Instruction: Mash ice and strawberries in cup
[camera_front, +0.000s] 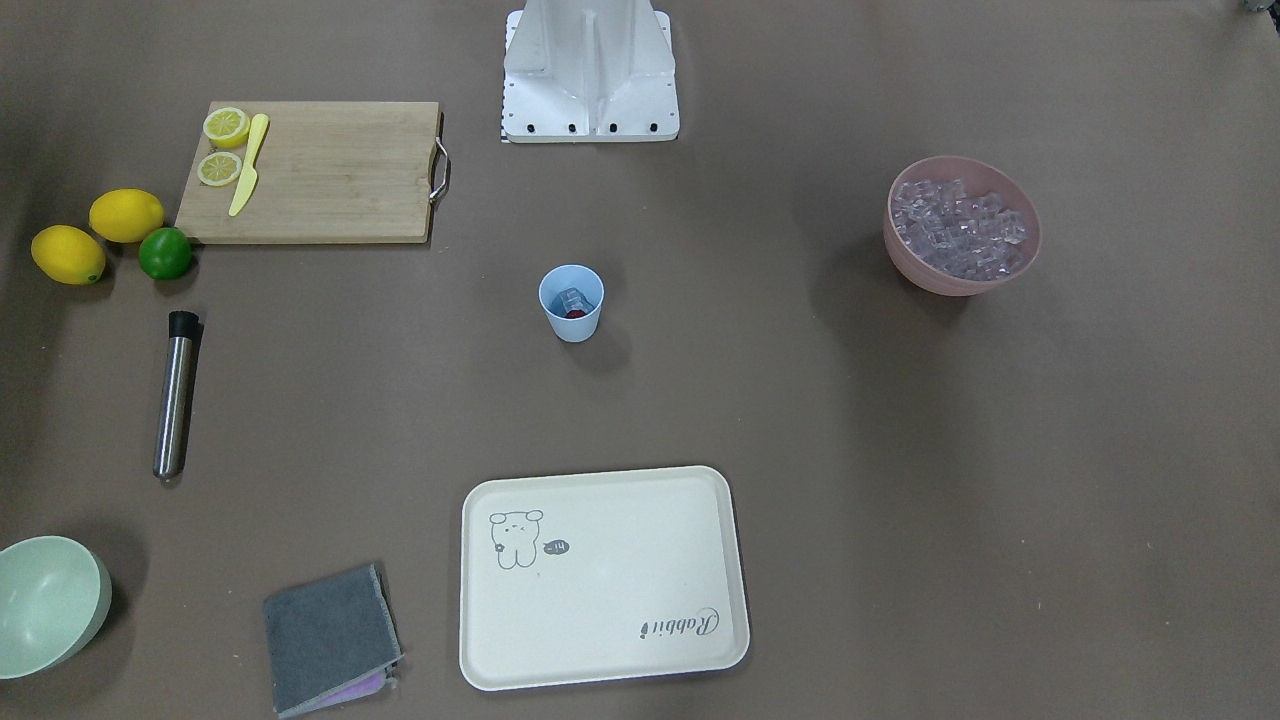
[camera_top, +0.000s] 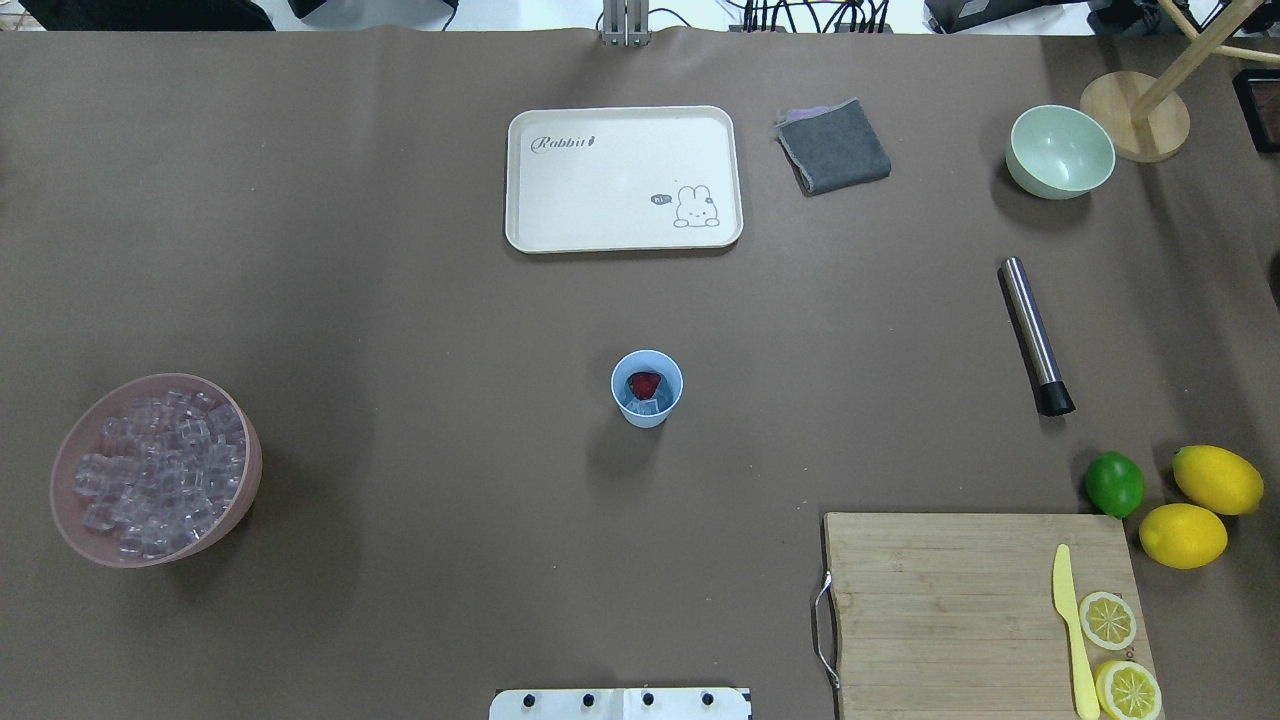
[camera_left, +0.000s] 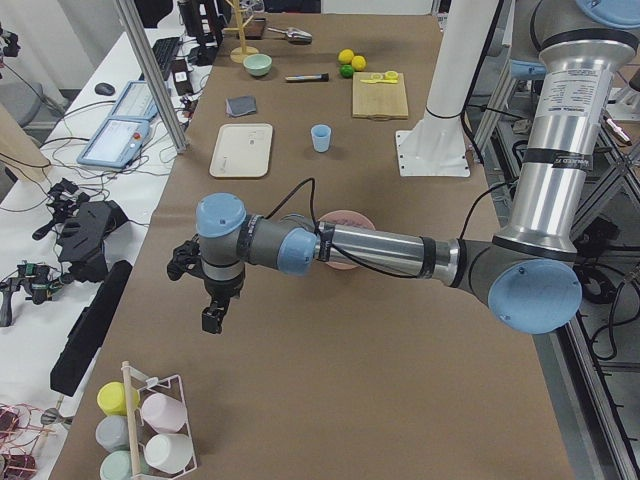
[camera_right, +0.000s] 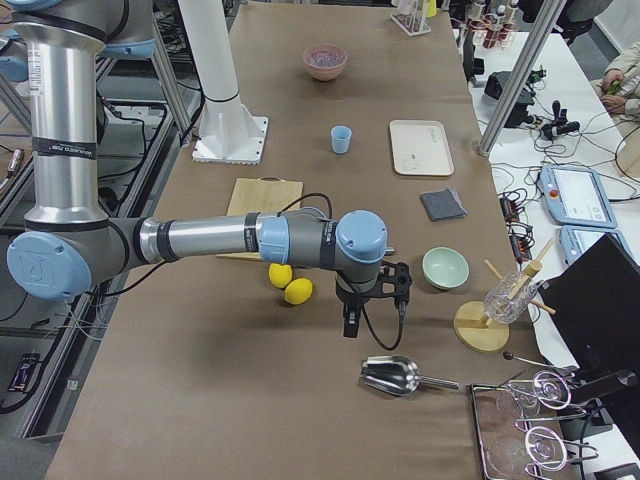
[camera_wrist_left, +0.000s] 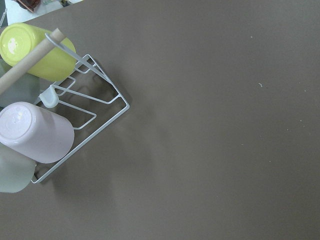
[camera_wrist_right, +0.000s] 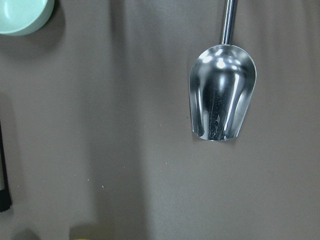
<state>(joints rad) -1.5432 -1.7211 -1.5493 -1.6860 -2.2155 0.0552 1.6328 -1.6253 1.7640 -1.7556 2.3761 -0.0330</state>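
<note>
The light-blue cup (camera_front: 571, 303) stands mid-table, also in the overhead view (camera_top: 647, 389). Inside it are a red strawberry (camera_top: 645, 384) and a few ice cubes (camera_top: 646, 406). More ice (camera_top: 150, 470) fills the pink bowl (camera_top: 250, 485) on the robot's left. My left gripper (camera_left: 212, 318) hangs over bare table near a cup rack (camera_left: 150, 430), far from the cup. My right gripper (camera_right: 350, 325) hangs near a steel scoop (camera_right: 392, 374), also far from the cup. I cannot tell whether either is open or shut.
A steel rod with a black tip (camera_top: 1035, 335) lies on the robot's right, near the lime (camera_top: 1114, 483), two lemons (camera_top: 1216, 479) and the cutting board (camera_top: 940, 600) with a yellow knife. A cream tray (camera_top: 560, 215), a grey cloth (camera_top: 833, 146) and a green bowl (camera_top: 1060, 150) lie beyond the cup.
</note>
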